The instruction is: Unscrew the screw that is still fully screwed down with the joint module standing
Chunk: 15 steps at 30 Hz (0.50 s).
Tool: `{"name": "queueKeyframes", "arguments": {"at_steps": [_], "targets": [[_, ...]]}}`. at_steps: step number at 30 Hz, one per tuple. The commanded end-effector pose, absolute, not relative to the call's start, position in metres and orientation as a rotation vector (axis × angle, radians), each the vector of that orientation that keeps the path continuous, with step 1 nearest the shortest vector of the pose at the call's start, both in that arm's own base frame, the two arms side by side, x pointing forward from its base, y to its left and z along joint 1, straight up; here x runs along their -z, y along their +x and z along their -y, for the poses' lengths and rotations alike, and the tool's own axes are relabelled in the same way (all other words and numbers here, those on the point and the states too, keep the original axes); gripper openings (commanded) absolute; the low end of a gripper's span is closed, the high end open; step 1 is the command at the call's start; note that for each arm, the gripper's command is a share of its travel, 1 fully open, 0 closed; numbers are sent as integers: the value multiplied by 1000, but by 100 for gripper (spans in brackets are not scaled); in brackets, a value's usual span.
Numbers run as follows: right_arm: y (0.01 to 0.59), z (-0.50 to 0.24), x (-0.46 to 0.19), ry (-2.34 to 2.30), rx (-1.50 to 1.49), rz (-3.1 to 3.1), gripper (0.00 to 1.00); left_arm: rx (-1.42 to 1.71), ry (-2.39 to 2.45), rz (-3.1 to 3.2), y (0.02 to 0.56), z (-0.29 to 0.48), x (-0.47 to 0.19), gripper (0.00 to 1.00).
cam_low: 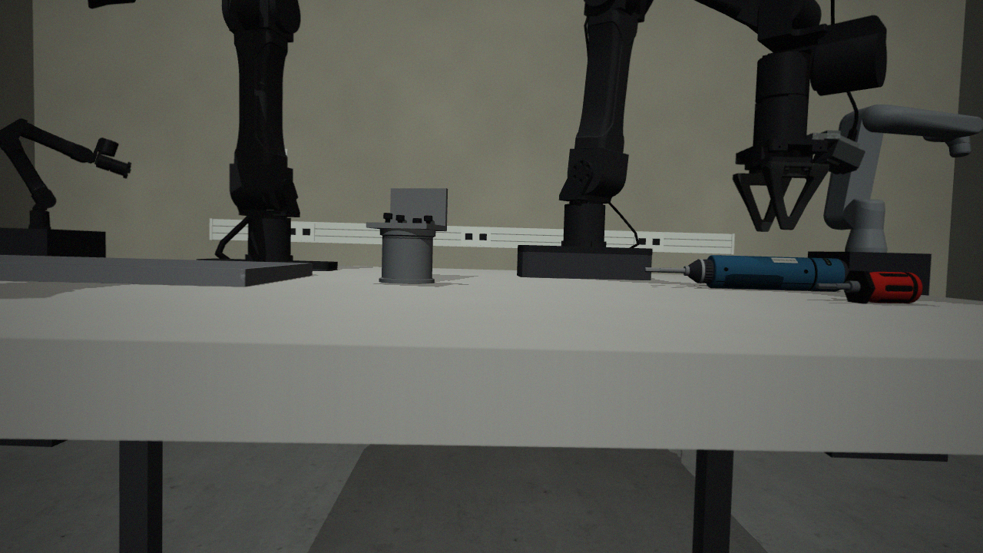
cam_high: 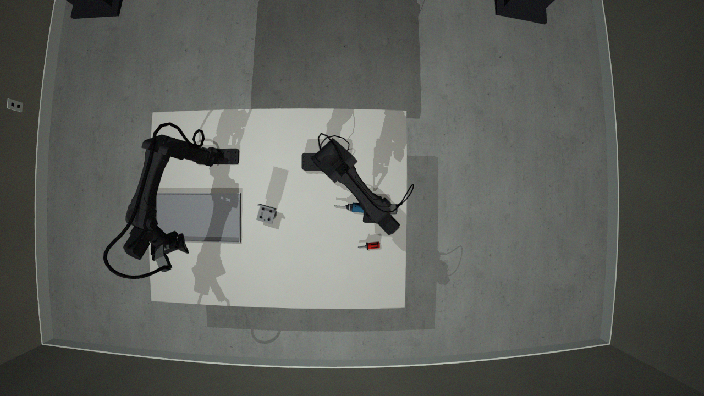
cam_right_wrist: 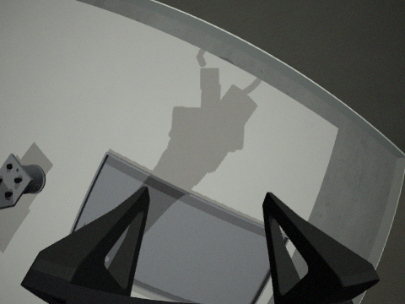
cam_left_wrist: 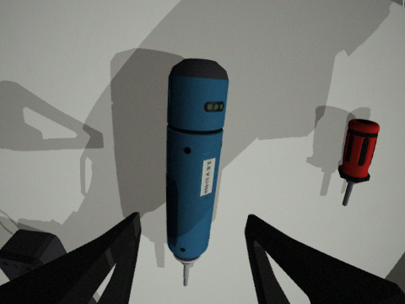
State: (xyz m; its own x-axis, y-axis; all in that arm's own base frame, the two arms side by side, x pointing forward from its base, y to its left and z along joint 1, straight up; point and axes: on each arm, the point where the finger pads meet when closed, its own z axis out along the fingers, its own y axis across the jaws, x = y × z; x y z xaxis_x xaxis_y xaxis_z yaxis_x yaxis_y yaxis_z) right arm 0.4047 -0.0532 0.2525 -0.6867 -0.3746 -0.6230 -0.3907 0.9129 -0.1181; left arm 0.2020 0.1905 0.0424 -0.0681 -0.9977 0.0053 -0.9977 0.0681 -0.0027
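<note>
The grey joint module (cam_high: 275, 215) (cam_low: 406, 257) (cam_right_wrist: 17, 181) stands upright mid-table, with its bracket (cam_low: 418, 206) on top and several black screws in the plate. The blue electric screwdriver (cam_high: 355, 207) (cam_low: 756, 271) (cam_left_wrist: 194, 160) lies flat on the table. My left gripper (cam_low: 778, 226) (cam_left_wrist: 194, 223) is open and empty. It hangs above the screwdriver's barrel, with a finger on either side and clear of it. My right gripper (cam_high: 179, 243) (cam_right_wrist: 207, 196) is open and empty, high over the near corner of the grey tray, far from the module.
A red-handled manual screwdriver (cam_high: 372, 245) (cam_low: 890, 286) (cam_left_wrist: 359, 149) lies just in front of the electric one, near the table edge. A flat grey tray (cam_high: 197, 216) (cam_low: 171, 269) (cam_right_wrist: 190, 245) lies beside the module. Both arm bases stand at the back of the table.
</note>
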Motion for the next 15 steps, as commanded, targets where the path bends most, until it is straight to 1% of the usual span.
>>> {"name": "queueKeyframes", "arguments": {"at_steps": [1,4,5,15], "targets": [[412,34,-285,-655,-44,-2246,86,-13,2136,2302,200,-183,-46,65],[412,34,-286,-653,-44,-2247,86,-13,2136,2302,200,-183,-46,65],[406,27,-266,-680,-93,-2274,86,-13,2136,2302,200,-183,-46,65],[387,-35,-239,-948,-321,-2150,86,-13,2136,2302,200,-183,-46,65]]}}
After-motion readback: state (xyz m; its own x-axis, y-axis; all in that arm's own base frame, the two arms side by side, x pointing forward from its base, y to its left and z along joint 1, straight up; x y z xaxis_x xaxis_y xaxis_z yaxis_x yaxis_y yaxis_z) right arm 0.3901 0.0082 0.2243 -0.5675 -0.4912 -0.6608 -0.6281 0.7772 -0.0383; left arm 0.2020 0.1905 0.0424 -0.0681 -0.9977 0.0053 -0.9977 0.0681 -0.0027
